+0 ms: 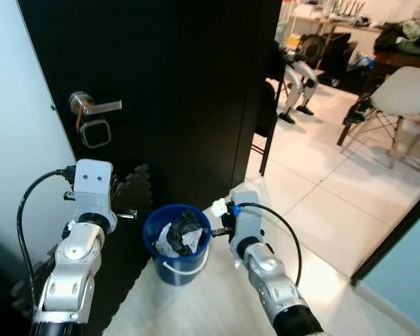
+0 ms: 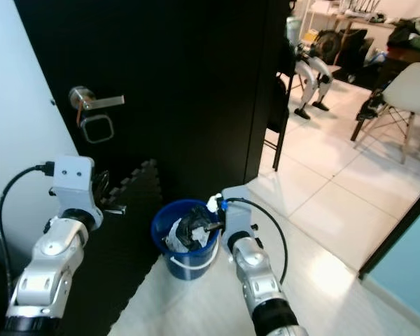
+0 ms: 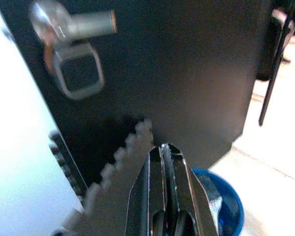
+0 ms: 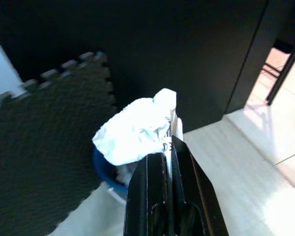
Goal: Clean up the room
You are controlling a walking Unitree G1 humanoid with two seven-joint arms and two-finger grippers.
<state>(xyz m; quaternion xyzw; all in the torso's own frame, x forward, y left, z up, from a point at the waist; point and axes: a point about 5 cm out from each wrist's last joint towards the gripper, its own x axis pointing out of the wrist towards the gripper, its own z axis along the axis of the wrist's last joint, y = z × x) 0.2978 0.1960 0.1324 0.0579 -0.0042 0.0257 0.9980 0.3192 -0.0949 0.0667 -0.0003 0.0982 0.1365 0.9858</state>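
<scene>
Blue bucket point(image 1: 176, 245) stands on the pale floor point(image 1: 322, 210) at the foot of the black door point(image 1: 175, 91), its white handle hanging down the front. Contents: crumpled white paper and dark scraps point(image 1: 180, 234), heaped about to rim level; single items cannot be told apart. Right gripper point(image 4: 168, 147) sits just above and beside the bucket's rim on the robot's right, fingers pinched together on a crumpled white paper wad point(image 4: 135, 130); in the right wrist view the wad hides most of the bucket, leaving a blue sliver below it. Left gripper point(image 3: 165, 152) held up near the door, left of the bucket, fingers pressed together with nothing between them. Dark foam puzzle mat point(image 1: 136, 185) leans against the door behind the left arm; its lower part is covered by the arm. Door handle point(image 1: 98, 106) with a square lock plate beneath it, blurred in the left wrist view. Through the doorway: a white chair point(image 1: 406, 91), a dark chair and a small legged robot point(image 1: 297, 77), details unclear.
</scene>
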